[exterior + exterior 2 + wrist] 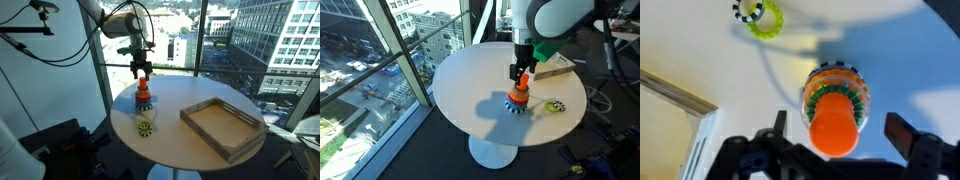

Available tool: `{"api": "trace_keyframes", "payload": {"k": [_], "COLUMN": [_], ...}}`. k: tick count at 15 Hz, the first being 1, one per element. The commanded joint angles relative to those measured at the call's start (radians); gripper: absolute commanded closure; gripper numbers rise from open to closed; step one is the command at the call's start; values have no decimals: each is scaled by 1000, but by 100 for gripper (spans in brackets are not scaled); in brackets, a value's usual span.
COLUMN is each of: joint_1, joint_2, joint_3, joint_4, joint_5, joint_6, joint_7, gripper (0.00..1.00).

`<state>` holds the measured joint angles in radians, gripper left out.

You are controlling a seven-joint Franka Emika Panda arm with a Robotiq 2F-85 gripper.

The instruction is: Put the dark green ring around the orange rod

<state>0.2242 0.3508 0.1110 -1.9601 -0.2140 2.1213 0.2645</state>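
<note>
The orange rod (144, 88) stands upright on its round base near the table's window side, and shows in both exterior views (523, 82). In the wrist view the rod's rounded top (834, 128) fills the middle. The dark green ring (821, 98) lies around the rod, high up, just under its top. My gripper (840, 130) is open, with one finger on each side of the rod's top and nothing held. It hangs straight above the rod in both exterior views (141, 68) (521, 70).
A yellow ring (146, 128) (555, 106) (759, 15) with a black-and-white part lies flat on the round white table (185, 140). A wooden tray (222, 125) sits on the table's other side. Large windows stand close behind the table.
</note>
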Motion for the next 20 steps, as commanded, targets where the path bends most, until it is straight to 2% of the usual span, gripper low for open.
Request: {"api": "trace_keyframes", "payload": {"k": [1, 5, 10, 20], "joint_1": [-8, -10, -21, -88], "joint_2": [-18, -63, -153, -450], "joint_3": [16, 22, 16, -2], "joint_4": [22, 6, -36, -197], "joint_5": [65, 121, 160, 192], "joint_6": [-79, -157, -191, -194], "joint_7": [-58, -67, -49, -48], "gripper": [0, 1, 0, 0]}}
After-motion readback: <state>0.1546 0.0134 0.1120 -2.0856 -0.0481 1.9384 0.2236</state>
